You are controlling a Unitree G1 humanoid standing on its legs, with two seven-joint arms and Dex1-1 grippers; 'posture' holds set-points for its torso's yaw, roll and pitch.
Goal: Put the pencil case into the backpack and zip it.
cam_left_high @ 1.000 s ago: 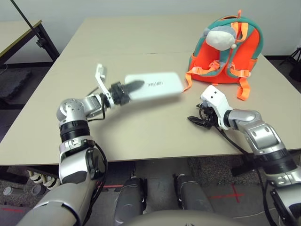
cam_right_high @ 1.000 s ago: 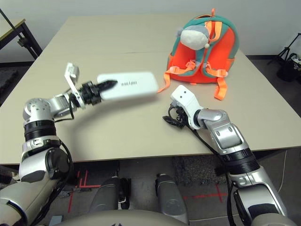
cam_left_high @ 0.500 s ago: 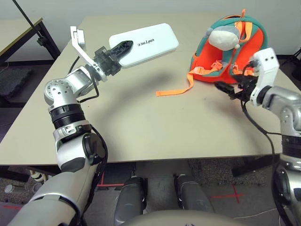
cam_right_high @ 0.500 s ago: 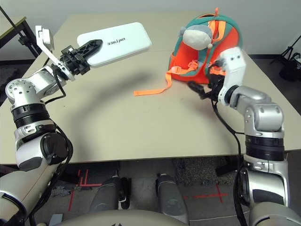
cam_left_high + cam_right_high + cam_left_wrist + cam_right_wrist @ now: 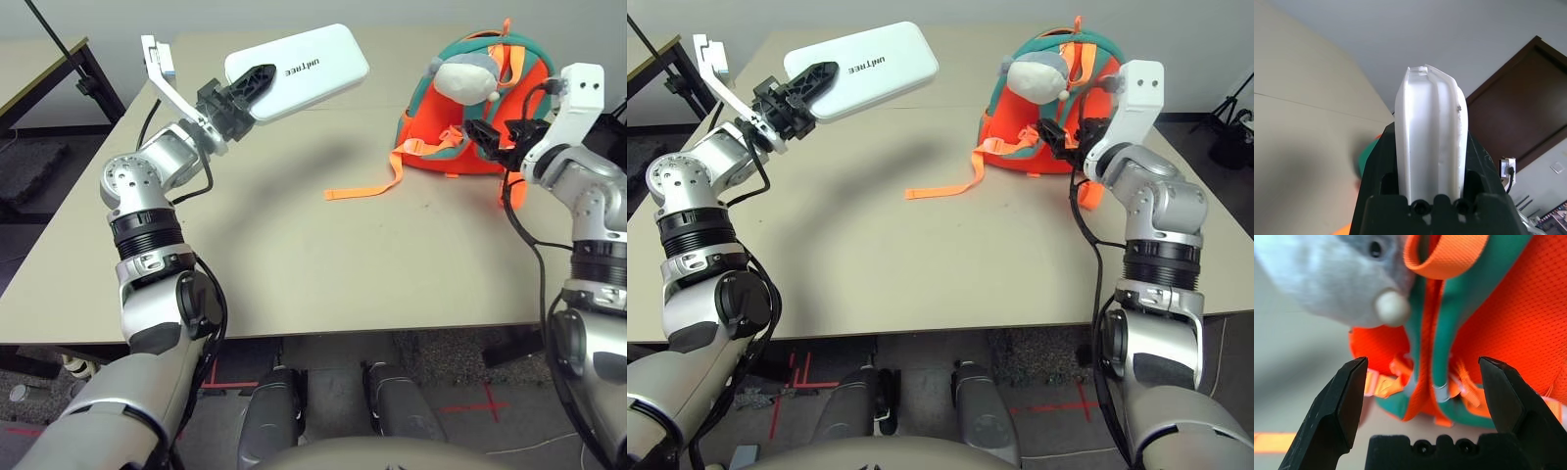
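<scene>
Both left jaws — around pencil case [image 5: 299,71]

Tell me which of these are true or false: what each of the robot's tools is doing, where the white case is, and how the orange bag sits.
1. The left tool holds the pencil case up in the air above the table. True.
2. The right tool is clamped on a strap. False: its fingers stand wide open with nothing between them, right in front of the backpack.
3. The pencil case already sits inside the backpack. False: it is in the left tool, well apart from the bag.
4. A grey-white plush toy hangs on the backpack. True.
5. An orange strap trails from the backpack across the table. True.
</scene>
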